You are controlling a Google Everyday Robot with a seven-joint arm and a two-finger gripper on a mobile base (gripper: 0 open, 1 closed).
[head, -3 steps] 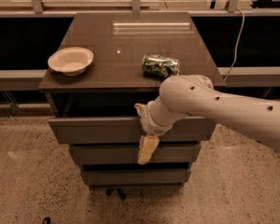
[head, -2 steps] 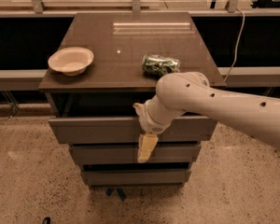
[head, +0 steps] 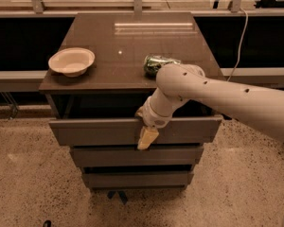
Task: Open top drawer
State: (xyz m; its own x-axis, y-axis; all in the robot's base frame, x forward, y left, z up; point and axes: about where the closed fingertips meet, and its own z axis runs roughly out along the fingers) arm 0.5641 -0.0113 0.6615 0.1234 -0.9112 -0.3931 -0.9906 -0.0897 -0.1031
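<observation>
Three flat, handleless grey-brown fronts stack at the frame's centre. The top drawer (head: 94,131), the widest and tallest, stands slightly pulled out beneath the glossy dark surface (head: 132,46). My fingers (head: 146,137) clamp its upper edge mid-frame, with one tan wedge-shaped pad hanging over the front. A shallow cream bowl (head: 71,61) sits at upper left, and a green drink can lies beside my smooth white arm (head: 236,98).

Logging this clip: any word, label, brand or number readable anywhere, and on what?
None can be read.
Green can on the cabinet top: any print is too blurred to read.
Bowl, top drawer front and gripper, which sits at that drawer's upper edge: no text shows.
</observation>
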